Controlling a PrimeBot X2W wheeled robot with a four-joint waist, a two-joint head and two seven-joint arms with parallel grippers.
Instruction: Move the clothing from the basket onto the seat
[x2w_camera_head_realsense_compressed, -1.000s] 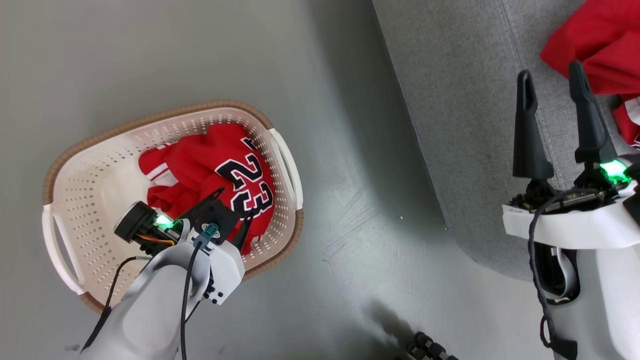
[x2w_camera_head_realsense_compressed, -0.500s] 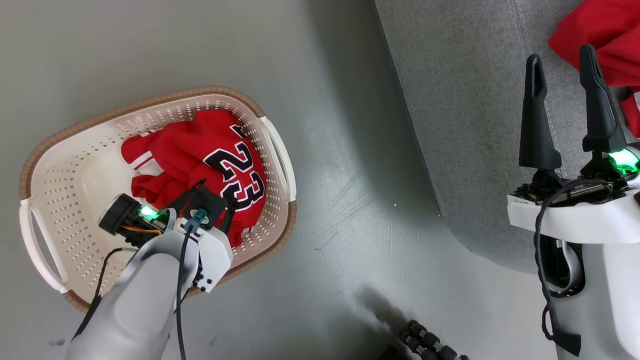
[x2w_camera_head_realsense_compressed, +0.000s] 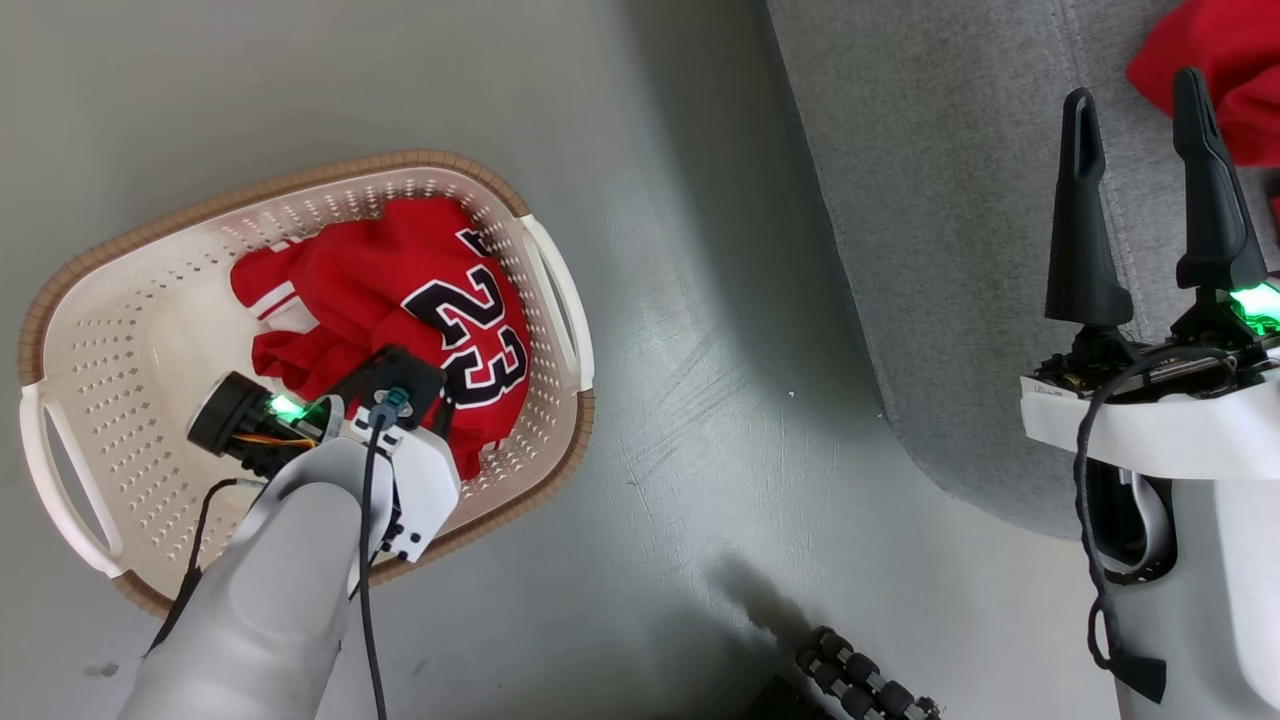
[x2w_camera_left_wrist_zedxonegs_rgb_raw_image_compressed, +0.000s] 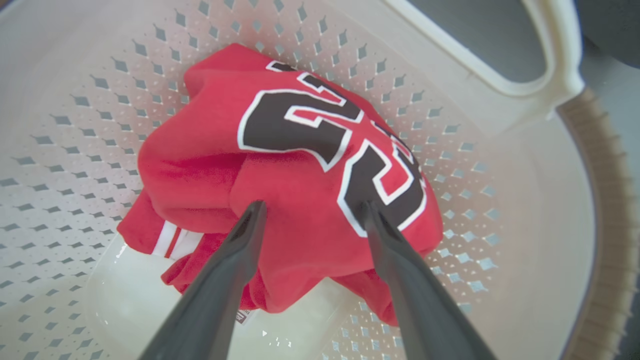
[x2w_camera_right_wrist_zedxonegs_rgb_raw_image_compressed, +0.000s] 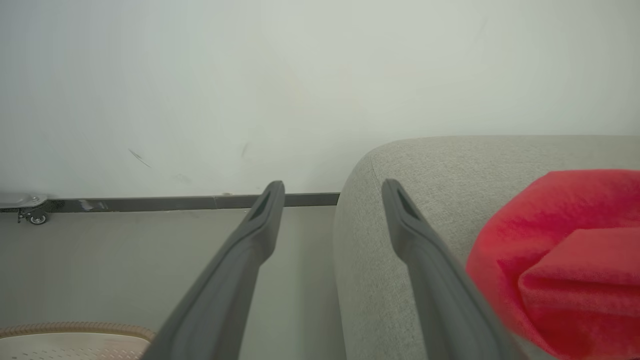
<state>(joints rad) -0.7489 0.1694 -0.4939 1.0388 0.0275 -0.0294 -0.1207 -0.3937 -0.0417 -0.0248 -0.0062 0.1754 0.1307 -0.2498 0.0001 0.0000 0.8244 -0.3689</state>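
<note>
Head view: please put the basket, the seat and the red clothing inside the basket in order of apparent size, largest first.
1. The basket and the seat: similar visible area; the seat runs out of frame, so I leave them unranked.
2. The clothing in the basket: clearly smallest.

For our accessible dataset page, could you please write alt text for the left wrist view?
The left gripper, jaws open, points down at a crumpled red jersey with a black 23, its fingertips either side of a fold. The jersey lies in a cream perforated basket with a brown rim.
</note>
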